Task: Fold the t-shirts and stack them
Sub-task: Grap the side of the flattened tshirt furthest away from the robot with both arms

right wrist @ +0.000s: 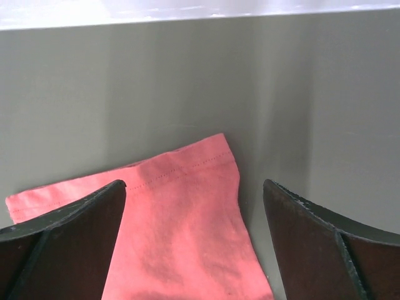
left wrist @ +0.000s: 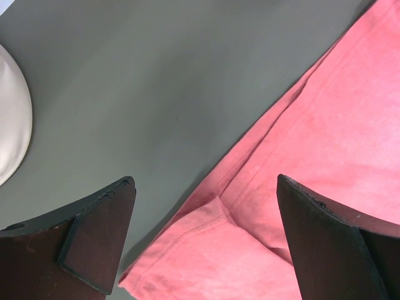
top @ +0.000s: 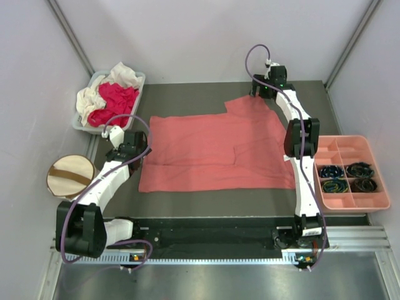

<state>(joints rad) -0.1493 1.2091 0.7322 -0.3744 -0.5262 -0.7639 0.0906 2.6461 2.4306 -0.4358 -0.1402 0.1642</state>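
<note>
A large salmon-pink t-shirt (top: 215,150) lies spread flat on the dark table. My left gripper (top: 142,152) hovers open over its left edge. In the left wrist view, a folded-over hemmed corner (left wrist: 200,250) lies between the wide-apart fingers of that gripper (left wrist: 205,180). My right gripper (top: 259,92) is open above the far sleeve. In the right wrist view, the sleeve's stitched end (right wrist: 181,237) sits between the jaws of the gripper (right wrist: 194,184), untouched. Magenta-red (top: 115,100) and cream-white (top: 94,97) t-shirts lie crumpled in a grey basket (top: 141,80) at the back left.
A salmon-pink plastic tray (top: 350,145) with compartments holding dark coiled items stands at the right edge. A cream drum-shaped bin (top: 70,176) with a brown strap sits at the near left; its pale rounded side (left wrist: 9,125) shows in the left wrist view. Walls close off the back and sides.
</note>
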